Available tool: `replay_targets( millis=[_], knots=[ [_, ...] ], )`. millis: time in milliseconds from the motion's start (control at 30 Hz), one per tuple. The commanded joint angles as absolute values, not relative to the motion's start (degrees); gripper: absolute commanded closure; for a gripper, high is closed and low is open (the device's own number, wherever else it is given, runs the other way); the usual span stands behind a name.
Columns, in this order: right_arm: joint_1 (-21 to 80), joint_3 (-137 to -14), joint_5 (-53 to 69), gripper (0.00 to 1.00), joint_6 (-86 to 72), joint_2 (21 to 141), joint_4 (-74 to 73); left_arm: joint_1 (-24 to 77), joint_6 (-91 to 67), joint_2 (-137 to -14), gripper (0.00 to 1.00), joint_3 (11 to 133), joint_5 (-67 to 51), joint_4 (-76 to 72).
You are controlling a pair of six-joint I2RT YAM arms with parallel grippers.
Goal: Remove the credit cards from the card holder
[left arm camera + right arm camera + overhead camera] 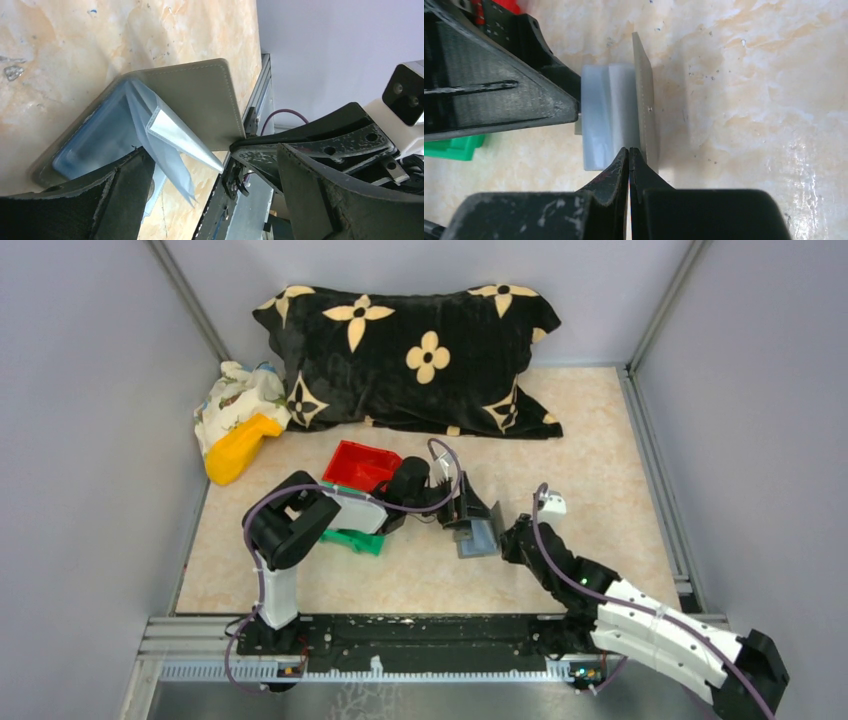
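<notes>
The card holder (478,532) lies open on the table, its dark grey flap (200,100) raised and its blue-grey inner sleeves (100,140) fanned out. My left gripper (478,518) is open and straddles it, with one finger (120,195) against the inner face. My right gripper (510,538) is shut, its tips (629,150) pinching the free outer corner of the raised flap. It also shows in the left wrist view (237,145) at the flap's corner. I cannot make out any credit card.
A red bin (360,465) and a green bin (355,540) sit beside the left arm. A black flowered pillow (420,350), a patterned cloth (235,395) and a yellow object (238,448) lie at the back. A metal rail (655,490) borders the right side.
</notes>
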State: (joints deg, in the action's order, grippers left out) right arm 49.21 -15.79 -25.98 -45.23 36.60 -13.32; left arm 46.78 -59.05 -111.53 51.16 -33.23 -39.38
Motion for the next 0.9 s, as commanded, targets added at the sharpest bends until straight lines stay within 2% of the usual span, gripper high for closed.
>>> replay_targets(
  millis=[0, 467, 867],
  knots=[
    [48.2, -16.1, -29.5, 1.00, -46.4, 31.1, -15.9, 47.1, -57.9, -109.5, 0.05, 53.3, -34.2, -38.4],
    [45.6, -12.8, -24.3, 1.00, -48.8, 41.6, -10.5, 49.0, -58.0, -114.3, 0.05, 62.7, -34.3, -35.6],
    [45.5, -12.3, -25.7, 1.00, -47.1, 28.4, -16.7, 50.1, -60.3, -125.4, 0.05, 69.6, -35.1, -36.9]
  ],
)
